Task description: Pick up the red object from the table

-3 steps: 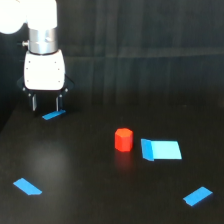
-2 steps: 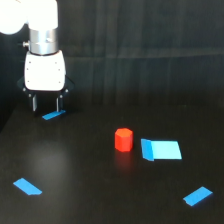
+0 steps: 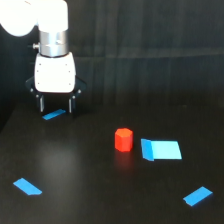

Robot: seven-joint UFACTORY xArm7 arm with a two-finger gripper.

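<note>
The red object (image 3: 123, 139) is a small red-orange faceted stub standing upright on the black table (image 3: 100, 190), a little right of the view's middle. My gripper (image 3: 55, 106) hangs at the exterior view's upper left under the white arm. Its two dark fingers point down, spread apart and open, with nothing between them. It is well away from the red object, up and to the left of it. A flat blue piece (image 3: 54, 114) lies on the table just under the fingertips.
A larger flat blue piece (image 3: 161, 149) lies right beside the red object on its right. Another blue strip (image 3: 27, 186) lies at the lower left, and one more (image 3: 197, 196) at the lower right.
The arm has shifted slightly to the right and a little down. The red object and the blue pieces have not moved.
</note>
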